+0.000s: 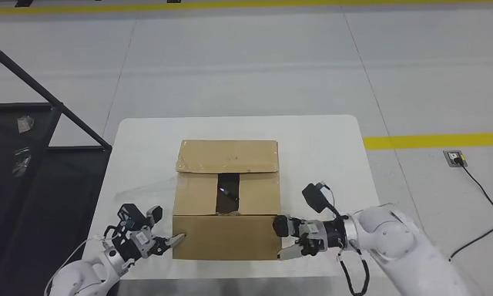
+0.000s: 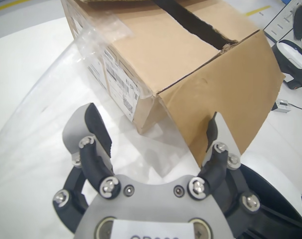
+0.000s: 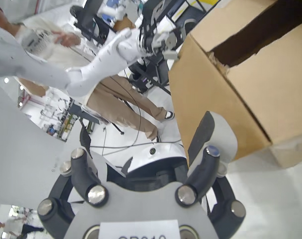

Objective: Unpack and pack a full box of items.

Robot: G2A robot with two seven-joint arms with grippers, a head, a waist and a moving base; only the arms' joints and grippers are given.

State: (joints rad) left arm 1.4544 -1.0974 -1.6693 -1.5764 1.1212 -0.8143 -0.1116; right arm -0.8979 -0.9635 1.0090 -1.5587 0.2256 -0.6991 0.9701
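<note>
A: Where to find the box (image 2: 116, 88)?

B: Middle of the worktop (image 1: 323, 142). Far flap (image 1: 227, 155) slightly lifted, two inner flaps (image 1: 196, 196) lying shut save for a dark gap (image 1: 229, 192), near flap (image 1: 223, 236) folded out and hanging down the near side.

A: And the grippers?

B: Left gripper (image 2: 153, 115) at that flap's lower left corner, right gripper (image 3: 143, 135) at its lower right one. Jaws apart on both, clamped on nothing, with each flap corner just inside the opening.

A: Step in hand?

B: Probably taking hold of the near flap, either to swing it clear for unpacking or to fold it back up. Hard to say which.

A: How to do it well?

B: Slide each corner deeper between the jaws before closing. Avoid pinching only the very edge, for fear of a slip or a torn corner. Close both sides together and move them at an even pace, so as not to twist the cardboard. Swing about the fold line rather than pulling toward the near edge, or else risk dragging the whole box along. Mind the loose clear tape (image 2: 101, 30) on the left wall, likely to cling to a gripper.

A: Anything else?

B: Leave the inner flaps alone until done with the outer pair.
</note>
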